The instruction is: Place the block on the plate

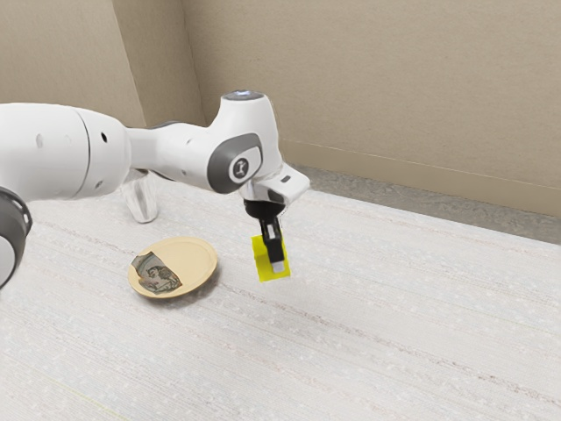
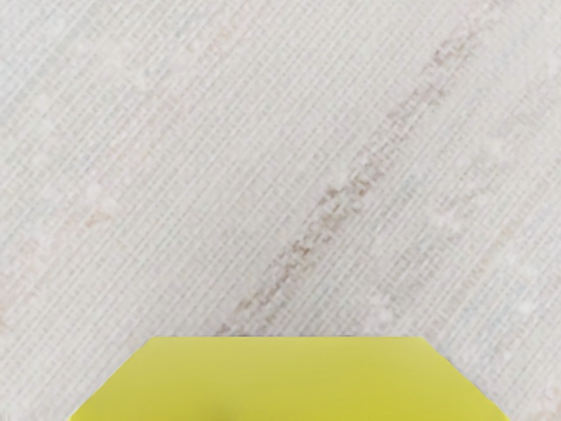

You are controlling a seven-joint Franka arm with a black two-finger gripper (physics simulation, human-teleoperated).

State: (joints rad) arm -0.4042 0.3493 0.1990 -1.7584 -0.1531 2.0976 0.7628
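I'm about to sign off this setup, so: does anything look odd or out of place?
One thing stands out: a dark, patterned, angular patch on the otherwise plain plate, toward the exterior view's left. Whether it's a loose scrap or a print, I can't tell.

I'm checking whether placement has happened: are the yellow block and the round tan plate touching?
Apart. The exterior view shows a strip of white table between the yellow block and the plate.

The tool (image 1: pixel 276 261) grips the yellow block (image 1: pixel 262 267), apart from the tan plate (image 1: pixel 196 258).
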